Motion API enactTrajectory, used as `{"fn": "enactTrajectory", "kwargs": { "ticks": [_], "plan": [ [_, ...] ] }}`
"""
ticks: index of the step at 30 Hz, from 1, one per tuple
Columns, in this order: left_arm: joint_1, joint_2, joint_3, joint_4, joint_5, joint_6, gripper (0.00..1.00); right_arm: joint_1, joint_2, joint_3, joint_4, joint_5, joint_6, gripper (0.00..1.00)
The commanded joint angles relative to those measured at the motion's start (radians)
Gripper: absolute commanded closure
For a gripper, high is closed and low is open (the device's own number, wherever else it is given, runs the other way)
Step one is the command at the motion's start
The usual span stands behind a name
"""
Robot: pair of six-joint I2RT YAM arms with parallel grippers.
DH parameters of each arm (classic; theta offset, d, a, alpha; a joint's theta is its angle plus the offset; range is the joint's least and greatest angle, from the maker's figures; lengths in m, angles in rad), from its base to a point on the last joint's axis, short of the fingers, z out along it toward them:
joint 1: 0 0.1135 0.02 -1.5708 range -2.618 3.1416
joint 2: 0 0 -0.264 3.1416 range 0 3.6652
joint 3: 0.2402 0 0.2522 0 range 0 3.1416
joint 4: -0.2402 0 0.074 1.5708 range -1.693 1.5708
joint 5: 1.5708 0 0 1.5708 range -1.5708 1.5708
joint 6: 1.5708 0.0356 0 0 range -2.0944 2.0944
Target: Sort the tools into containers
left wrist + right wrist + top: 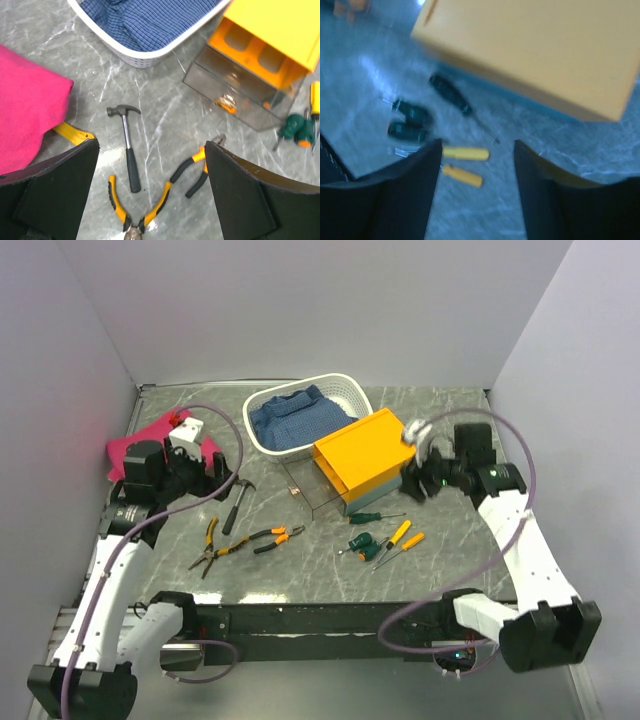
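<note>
The orange-yellow box [362,450] stands at mid-table with its clear drawer [312,490] pulled out to the left. A hammer [236,503], two orange-handled pliers [208,543] [265,538], a dark screwdriver [375,517], two green stubby screwdrivers [358,543] and two yellow-handled screwdrivers [403,536] lie on the table. My left gripper [215,472] is open and empty above the hammer [129,150] and pliers [125,205]. My right gripper [412,483] is open and empty at the box's right end, above the yellow handles [465,153] in a blurred view.
A white basket [345,390] holding blue checked cloth stands behind the box. A pink cloth [150,440] lies at the back left, with a yellow object [72,134] poking out from under it. Grey walls close in three sides of the table.
</note>
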Motion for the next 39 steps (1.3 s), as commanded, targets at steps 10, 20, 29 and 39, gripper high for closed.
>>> {"fn": "enactTrajectory", "kwargs": {
  "ticks": [10,20,29,39],
  "plan": [
    [0.147,0.048,-0.056,0.171,0.006,-0.137,0.09,0.027,0.112,-0.189,-0.333,0.113,-0.972,0.39],
    [0.277,0.045,-0.021,0.088,0.042,-0.126,0.12,0.031,0.258,-0.258,-0.241,0.234,-1.12,0.44],
    [0.352,0.077,-0.004,0.114,0.056,-0.112,0.13,0.062,0.318,-0.303,-0.16,0.285,-1.147,0.53],
    [0.348,0.183,0.02,0.172,0.088,-0.121,0.17,0.145,0.259,-0.381,-0.183,0.334,-1.168,0.89]
  ]
}}
